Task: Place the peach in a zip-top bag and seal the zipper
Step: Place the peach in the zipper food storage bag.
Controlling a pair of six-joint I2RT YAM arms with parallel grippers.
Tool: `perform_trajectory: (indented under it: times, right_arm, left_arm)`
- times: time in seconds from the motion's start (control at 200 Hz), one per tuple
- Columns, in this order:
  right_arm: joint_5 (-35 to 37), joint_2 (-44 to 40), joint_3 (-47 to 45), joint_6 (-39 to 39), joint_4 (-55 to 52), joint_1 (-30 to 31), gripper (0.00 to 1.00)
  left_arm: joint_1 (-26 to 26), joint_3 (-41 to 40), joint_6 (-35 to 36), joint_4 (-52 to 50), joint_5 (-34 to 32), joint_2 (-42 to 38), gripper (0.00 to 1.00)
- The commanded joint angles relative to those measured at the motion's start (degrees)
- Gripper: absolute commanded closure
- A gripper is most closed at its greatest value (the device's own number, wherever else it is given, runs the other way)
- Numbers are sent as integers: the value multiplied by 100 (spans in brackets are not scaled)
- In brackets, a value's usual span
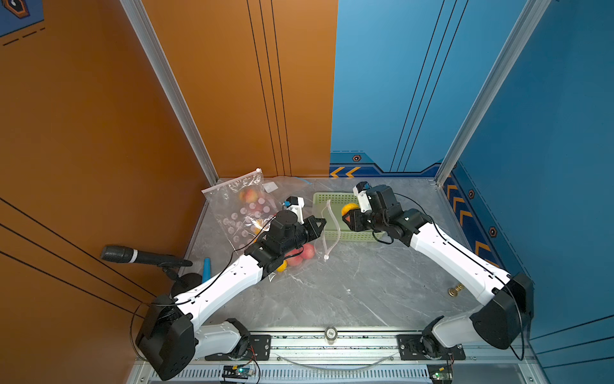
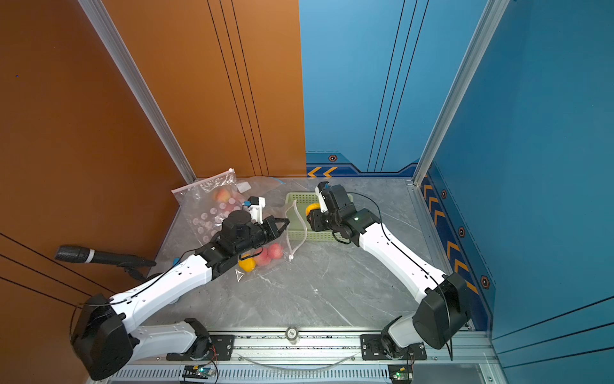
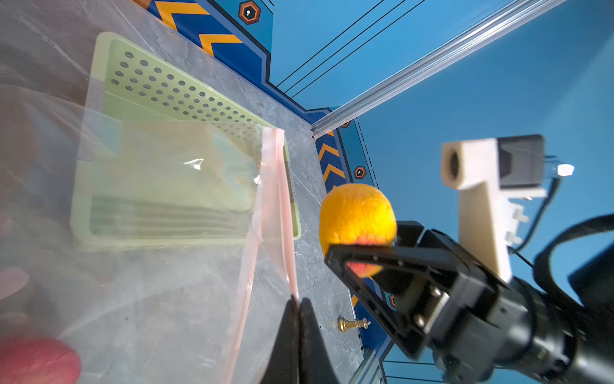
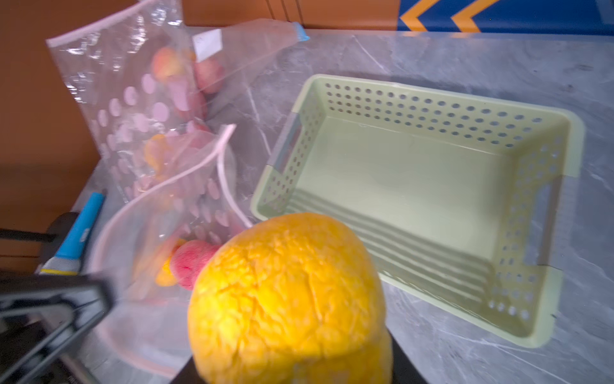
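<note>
Peach (image 3: pixel 357 212) in R jaws, near bag (image 3: pixel 186 282)

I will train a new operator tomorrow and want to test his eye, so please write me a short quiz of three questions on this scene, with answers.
1. True or false: the green basket has fruit in it.
2. Choose one. The left gripper pinches: A) the microphone; B) the rim of the open zip-top bag; C) the basket's handle.
3. Short answer: which gripper holds the yellow peach, and is that peach inside the bag?
Key: 1 false, it is empty; 2 B; 3 the right gripper; no, the peach is outside the bag.
</note>
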Motion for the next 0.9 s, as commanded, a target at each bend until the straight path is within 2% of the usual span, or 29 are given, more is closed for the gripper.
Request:
perform_trajectory:
  times: [0.0,0.23,0.636,0.726,0.836,0.896]
  right_arm:
    - [-378,-227,-196,160,411,147,62]
    - [-502,28,-214,125,670,425,61]
    - [-569,727,20,163,758,477,57]
    - [-475,788,74,135,685,518,49]
    - [-302,714,77,108,612,518,31]
    - [-227,627,35,93,610,693,27]
  left_arm:
    - [41,219,143,-51,119,13,100]
    - [-6,305,112,-3,289,-19,100]
    - [-329,604,199,-197,593,-110,100]
    - [-386,692,248,-192,602,-82,100]
    - [-383,703,195,-118,600,-73,100]
    - [-359,669,140,-70,608,-84,100]
